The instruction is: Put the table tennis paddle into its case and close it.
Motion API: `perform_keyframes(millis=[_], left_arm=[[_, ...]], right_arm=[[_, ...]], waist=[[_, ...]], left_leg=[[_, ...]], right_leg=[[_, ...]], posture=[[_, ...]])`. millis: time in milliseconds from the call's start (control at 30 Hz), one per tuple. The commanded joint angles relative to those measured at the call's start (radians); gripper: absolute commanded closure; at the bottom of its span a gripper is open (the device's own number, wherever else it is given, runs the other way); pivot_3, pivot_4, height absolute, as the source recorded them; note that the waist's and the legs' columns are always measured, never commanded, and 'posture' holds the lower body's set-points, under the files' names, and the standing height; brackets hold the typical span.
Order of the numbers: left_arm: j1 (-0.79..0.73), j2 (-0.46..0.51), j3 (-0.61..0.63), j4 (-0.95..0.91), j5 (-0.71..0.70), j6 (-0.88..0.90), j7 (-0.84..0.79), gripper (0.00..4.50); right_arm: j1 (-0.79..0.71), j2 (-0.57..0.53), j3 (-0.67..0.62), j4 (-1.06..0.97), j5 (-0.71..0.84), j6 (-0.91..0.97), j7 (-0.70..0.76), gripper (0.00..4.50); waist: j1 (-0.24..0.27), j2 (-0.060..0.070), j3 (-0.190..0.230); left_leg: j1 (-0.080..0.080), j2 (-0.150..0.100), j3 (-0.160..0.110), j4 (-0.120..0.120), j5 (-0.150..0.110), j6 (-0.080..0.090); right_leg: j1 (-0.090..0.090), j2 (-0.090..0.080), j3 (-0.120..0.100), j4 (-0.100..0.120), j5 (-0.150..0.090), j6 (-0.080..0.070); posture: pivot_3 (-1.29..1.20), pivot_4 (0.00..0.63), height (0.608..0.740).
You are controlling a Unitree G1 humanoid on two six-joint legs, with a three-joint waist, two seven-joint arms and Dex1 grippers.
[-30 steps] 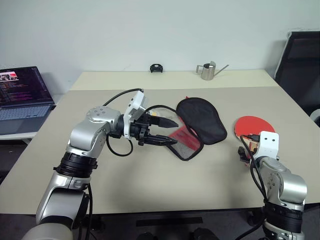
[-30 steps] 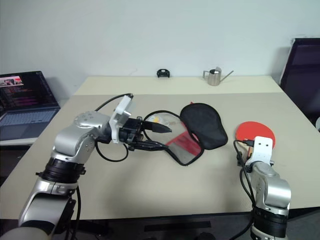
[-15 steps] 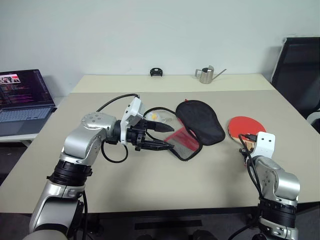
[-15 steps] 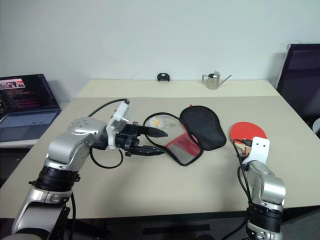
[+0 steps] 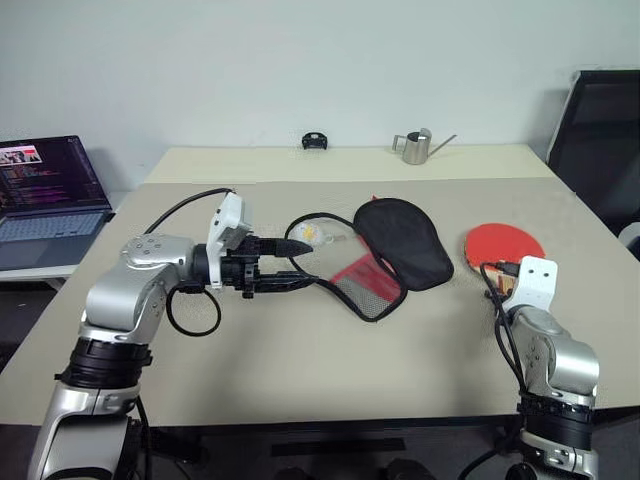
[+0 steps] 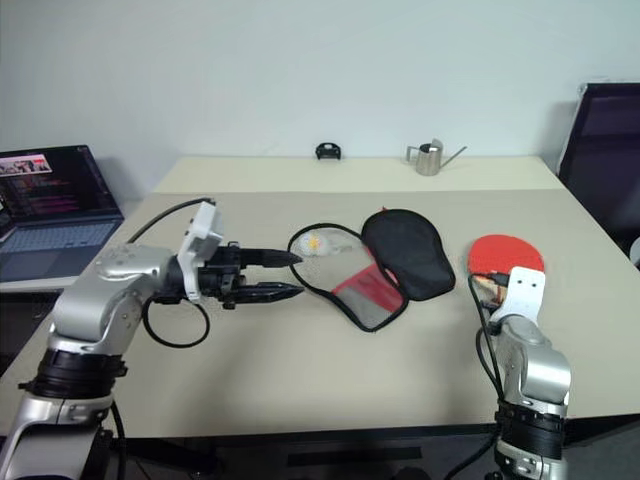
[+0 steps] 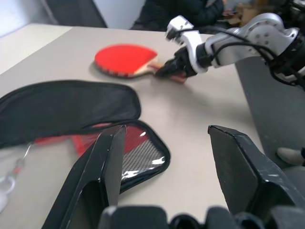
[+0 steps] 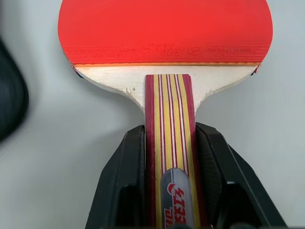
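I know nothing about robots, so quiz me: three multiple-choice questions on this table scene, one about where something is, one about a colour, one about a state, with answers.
1. Where does the table tennis paddle lie?
A. inside the case
B. on the table, on the right-arm side of the case
C. on the laptop

2. What colour is the paddle's round face?
A. red
B. blue
C. green

3. What state is the case in?
A. zipped shut
B. lying open, lining up
C. held in the air

Answers:
1 B: in the head views the paddle rests on the table beside the case, with the right gripper closed on its striped handle.
2 A: the right wrist view shows red rubber.
3 B: its black lining and mesh pocket face up, and the left gripper, open, holds nothing.
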Motion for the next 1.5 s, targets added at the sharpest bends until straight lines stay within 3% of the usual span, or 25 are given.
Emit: perform_keyframes(millis=[33,233,533,833,1100,1500], left_arm=[[0.013,0.023,0.044,-0.047,-0.027,0.007,0.020,1.49],[0.061,0.032,0.067,-0.088,-0.051,0.022,0.048,1.49],[0.095,0.029,0.072,-0.125,-0.068,0.031,0.082,1.49],[0.083,0.025,0.073,-0.134,-0.087,0.038,0.106,1.49],[0.081,0.020,0.065,-0.140,-0.090,0.037,0.115,1.49],[0.081,0.022,0.064,-0.147,-0.092,0.041,0.117,1.49]], right_arm=[[-0.059,-0.019,0.055,-0.069,-0.002,-0.047,0.024,3.36],[-0.139,-0.007,0.149,-0.038,0.016,-0.035,0.079,3.36],[-0.271,0.038,0.273,0.175,0.020,-0.130,0.167,3.36],[-0.354,0.002,0.360,0.402,-0.010,-0.262,0.274,3.36],[-0.394,-0.036,0.386,0.541,-0.043,-0.341,0.329,3.36],[-0.407,-0.050,0.370,0.589,-0.056,-0.368,0.332,3.36]], waist=[[-0.002,0.000,0.000],[-0.006,0.000,0.000],[-0.005,0.000,0.000],[-0.006,0.001,0.000],[-0.006,0.001,0.000],[-0.006,0.001,0.000]], left_leg=[[-0.001,0.000,0.000,-0.001,0.000,0.000],[-0.013,0.002,0.001,-0.001,0.000,0.000],[-0.014,0.001,0.000,0.000,0.000,0.000],[-0.014,0.001,0.000,0.000,0.000,0.000],[-0.014,0.001,0.000,0.000,0.000,0.000],[-0.014,0.001,0.000,0.001,0.000,-0.001]], right_leg=[[-0.002,0.000,0.000,0.000,0.000,0.000],[-0.013,0.000,0.000,0.000,0.000,-0.001],[-0.013,0.000,-0.001,0.000,0.000,-0.001],[-0.013,0.000,-0.001,0.000,0.000,-0.001],[-0.013,0.000,-0.001,0.000,0.000,-0.001],[-0.013,-0.001,-0.001,0.000,0.000,-0.001]], posture=[[0.00,0.150,0.740],[0.00,0.150,0.740],[0.00,0.150,0.740],[0.00,0.150,0.740],[0.00,0.150,0.740],[0.00,0.150,0.740]])
